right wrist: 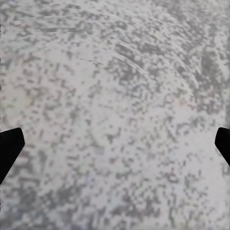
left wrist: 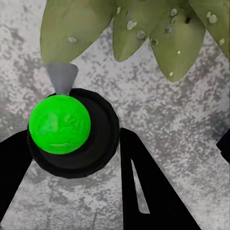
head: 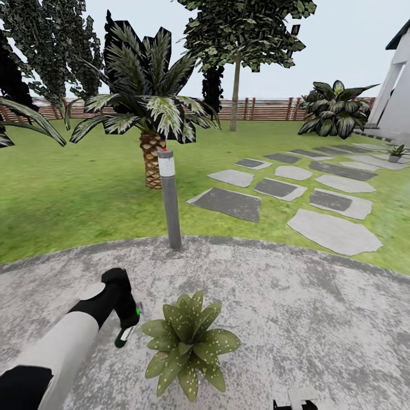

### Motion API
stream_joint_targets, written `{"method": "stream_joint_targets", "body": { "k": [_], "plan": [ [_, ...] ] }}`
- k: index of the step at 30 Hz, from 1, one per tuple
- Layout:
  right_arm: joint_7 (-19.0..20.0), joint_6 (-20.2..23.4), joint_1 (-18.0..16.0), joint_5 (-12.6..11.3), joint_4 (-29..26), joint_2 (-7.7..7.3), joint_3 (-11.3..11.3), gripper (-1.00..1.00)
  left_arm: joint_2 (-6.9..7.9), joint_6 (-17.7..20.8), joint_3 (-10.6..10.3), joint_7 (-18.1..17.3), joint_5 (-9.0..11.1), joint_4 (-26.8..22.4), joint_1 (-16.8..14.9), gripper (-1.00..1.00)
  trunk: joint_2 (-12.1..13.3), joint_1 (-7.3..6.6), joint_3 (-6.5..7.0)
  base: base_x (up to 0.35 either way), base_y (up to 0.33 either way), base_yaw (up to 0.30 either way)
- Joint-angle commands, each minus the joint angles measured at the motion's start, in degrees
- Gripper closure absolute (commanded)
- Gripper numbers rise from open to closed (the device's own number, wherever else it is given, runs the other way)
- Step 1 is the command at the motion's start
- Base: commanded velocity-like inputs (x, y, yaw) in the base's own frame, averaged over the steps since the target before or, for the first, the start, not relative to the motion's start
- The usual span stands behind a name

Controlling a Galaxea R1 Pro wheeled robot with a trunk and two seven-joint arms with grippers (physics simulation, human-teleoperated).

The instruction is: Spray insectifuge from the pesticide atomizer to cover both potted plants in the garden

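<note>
The left gripper [head: 126, 324] hangs low over the round grey paved patch [head: 296, 319], its fingers [left wrist: 143, 191] clamped around the pesticide atomizer [head: 124, 335], a slim dark bottle held tilted just beside the nearest potted plant [head: 187, 341], at the plant's left as the head camera sees it. From the left wrist camera the atomizer [left wrist: 72, 132] shows end-on as a round black body with a bright green ball on it and a pale grey cone of spray [left wrist: 62, 76] leaving it toward the plant's leaves [left wrist: 143, 28], which carry pale droplets. The plant is a low rosette of pointed, speckled green leaves sitting on the paving; its pot is hidden beneath them. A second small potted plant [head: 396, 152] stands far off at the right, near the white building [head: 396, 85] at the end of the grey stepping stones [head: 319, 199]. A grey bollard lamp post [head: 170, 199] rises at the edge of the paving, with a palm [head: 149, 114] behind it on the lawn [head: 68, 193], and a brown slatted fence [head: 262, 109] beyond. The right gripper [right wrist: 115, 143] hovers above bare paving with its fingers [right wrist: 9, 148] spread wide apart, gripping nothing
</note>
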Motion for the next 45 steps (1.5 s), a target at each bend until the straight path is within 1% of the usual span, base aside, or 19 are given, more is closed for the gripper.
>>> {"method": "stream_joint_targets", "body": {
  "k": [1,3,4,6,7,8,11,16,22,29,33,34,35,36,37,40,43,44,45],
  "plan": [
    [-0.07,-0.16,-0.02,-0.54,0.03,0.03,0.50,-1.00,-0.09,0.55,-0.28,1.20,0.01,0.29,0.21,1.00,-0.02,-0.01,-0.05,0.000,0.000,0.000],
    [-0.05,-0.16,-0.02,-0.54,0.05,0.04,0.48,-1.00,-0.13,0.19,-0.33,3.83,0.38,2.16,0.52,1.00,-0.02,-0.01,-0.05,0.000,0.000,0.000],
    [-0.05,-0.16,-0.02,-0.54,0.05,0.04,0.48,-1.00,-0.11,0.09,-0.34,4.28,0.41,3.25,0.55,1.00,-0.02,-0.01,-0.05,0.000,0.000,0.000],
    [-0.04,-0.16,-0.02,-0.54,0.06,0.06,0.51,-1.00,-0.02,-0.20,-0.42,5.36,0.30,7.87,0.61,1.00,-0.02,-0.01,-0.05,0.000,0.000,0.000],
    [-0.04,-0.16,-0.02,-0.54,0.06,0.07,0.51,-1.00,0.02,-0.22,-0.43,5.84,0.36,8.44,0.63,1.00,-0.02,-0.01,-0.05,0.000,0.000,0.000],
    [-0.04,-0.16,-0.02,-0.54,0.06,0.07,0.53,-1.00,0.13,-0.25,-0.43,7.57,0.54,9.13,0.65,1.00,-0.02,-0.01,-0.05,0.000,0.000,0.000],
    [-0.04,-0.16,-0.02,-0.51,0.06,0.07,0.55,-1.00,0.22,-0.38,-0.37,9.37,0.65,10.37,0.63,1.00,-0.02,-0.01,-0.05,0.000,0.000,0.000],
    [-0.04,-0.16,-0.02,-0.46,0.07,0.07,0.56,-1.00,0.62,-3.55,-0.23,9.77,0.79,10.85,0.62,1.00,-0.02,-0.01,-0.05,0.000,0.000,0.000],
    [-0.04,-0.16,-0.02,-0.45,0.06,0.07,0.56,-1.00,0.01,-3.70,-0.35,9.74,0.76,10.85,0.62,1.00,-0.02,-0.01,-0.05,0.102,0.053,0.000],
    [-0.04,-0.16,-0.02,-0.45,0.06,0.03,0.49,-1.00,0.04,-3.70,-0.35,9.58,0.79,10.85,0.62,1.00,-0.02,-0.01,0.05,0.038,0.022,-0.107],
    [-0.04,-0.16,-0.02,-0.45,0.06,0.07,0.54,-1.00,0.72,-4.00,-0.22,9.27,0.74,11.60,0.69,1.00,-0.02,-0.01,0.08,0.001,0.001,-0.046],
    [-0.04,-0.16,-0.02,-0.45,0.06,0.05,0.55,-1.00,1.08,-4.06,-0.16,9.22,0.72,12.65,0.70,1.00,-0.02,-0.01,0.08,0.000,0.000,-0.005],
    [-0.04,-0.16,-0.02,-0.45,0.06,0.06,0.56,-1.00,1.87,-4.22,-0.17,9.18,0.69,13.77,0.71,1.00,-0.02,-0.01,0.08,0.000,0.000,-0.002],
    [-0.04,-0.16,-0.02,-0.45,0.06,0.07,0.56,-1.00,2.86,-5.50,-0.17,9.10,0.73,15.11,0.71,1.00,-0.02,-0.01,0.08,0.000,0.000,0.000],
    [-0.04,-0.16,-0.02,-0.45,0.06,0.07,0.56,-1.00,3.50,-7.07,-0.20,9.03,0.73,16.39,0.71,1.00,-0.02,-0.01,0.08,0.000,0.000,0.000],
    [-0.04,-0.16,-0.02,-0.45,0.06,0.05,0.56,-1.00,4.24,-10.34,-0.10,9.34,0.86,20.99,0.71,1.00,-0.02,-0.01,0.08,0.000,0.000,0.000],
    [-0.04,-0.16,-0.02,-0.45,0.08,0.07,0.56,-1.00,4.42,-10.62,0.85,9.75,3.17,21.38,0.71,1.00,-0.02,-0.01,0.08,0.000,0.000,0.000],
    [-0.04,-0.16,-0.02,-0.45,0.08,0.07,0.56,-1.00,4.43,-10.53,1.79,9.81,4.06,21.02,0.67,1.00,-0.02,-0.01,0.08,0.000,0.000,0.000],
    [-0.04,-0.16,-0.02,-0.45,0.07,0.07,0.56,-1.00,4.33,-10.43,3.68,9.88,4.86,19.61,0.64,1.00,-0.02,-0.01,0.08,0.000,0.000,0.000]
  ]
}}
